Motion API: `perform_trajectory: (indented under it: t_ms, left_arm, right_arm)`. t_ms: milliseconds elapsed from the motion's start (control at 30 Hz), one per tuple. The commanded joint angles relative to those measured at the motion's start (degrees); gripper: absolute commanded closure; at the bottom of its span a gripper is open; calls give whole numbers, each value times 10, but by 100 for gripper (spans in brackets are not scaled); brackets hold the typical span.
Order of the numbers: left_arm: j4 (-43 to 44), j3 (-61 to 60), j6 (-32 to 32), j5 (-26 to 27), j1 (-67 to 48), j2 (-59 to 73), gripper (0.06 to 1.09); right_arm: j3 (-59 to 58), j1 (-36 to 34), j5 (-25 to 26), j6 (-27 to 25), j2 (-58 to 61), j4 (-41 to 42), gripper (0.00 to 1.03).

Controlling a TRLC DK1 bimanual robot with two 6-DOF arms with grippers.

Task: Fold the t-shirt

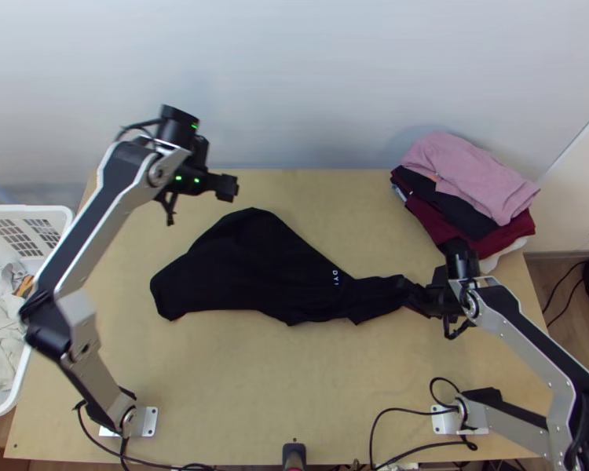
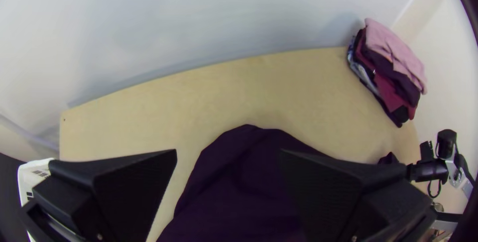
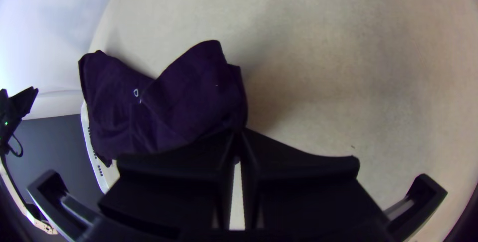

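The black t-shirt [image 1: 251, 267] lies bunched lengthwise across the table's middle, broad at the left and narrowing to the right. My right gripper [image 1: 429, 298] is shut on its narrow right end; in the right wrist view the pads of the right gripper [image 3: 238, 135] meet at the dark cloth [image 3: 189, 97]. Above and behind the shirt's upper left edge is my left gripper [image 1: 227, 187], holding nothing. In the left wrist view the left gripper [image 2: 229, 157] has its fingers wide apart, with the shirt [image 2: 244, 182] below and beyond them.
A stack of folded clothes, pink on top [image 1: 471, 177], lies at the table's back right corner. A white basket [image 1: 27, 212] with light cloth stands off the left edge. Cables run along the table's near edge. A wall rises behind the table [image 1: 334, 188].
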Motion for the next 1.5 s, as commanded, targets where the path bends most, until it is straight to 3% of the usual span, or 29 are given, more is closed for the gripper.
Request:
perform_trajectory:
  t_ms: [0,233,533,733,767,800,833,867,900,1233,1467]
  left_arm:
    - [-18,24,18,14,-10,55,9]
    - [-20,33,33,22,-33,137,9]
    - [79,41,27,21,-32,217,9]
    - [85,60,36,10,-33,265,11]
    - [84,57,41,7,-33,269,15]
    - [84,54,41,3,-33,271,30]
    - [89,52,41,1,-32,270,60]
    - [105,49,36,-9,-31,268,96]
    - [116,47,31,-13,-27,265,104]
    - [131,91,-16,-3,23,146,105]
    - [134,129,-63,-33,33,9,105]
  right_arm:
    - [-1,2,10,6,-30,-11,100]
    - [7,1,23,6,-61,-27,100]
    - [17,6,26,10,-97,-28,100]
    - [41,24,27,27,-103,-39,100]
    - [46,26,27,28,-103,-43,100]
    - [50,29,31,29,-104,-44,100]
    - [53,31,37,28,-107,-44,100]
    - [56,31,41,28,-112,-45,100]
    - [60,31,46,28,-114,-45,100]
    - [110,26,83,1,-141,-44,100]
    - [172,26,123,-48,-165,1,100]
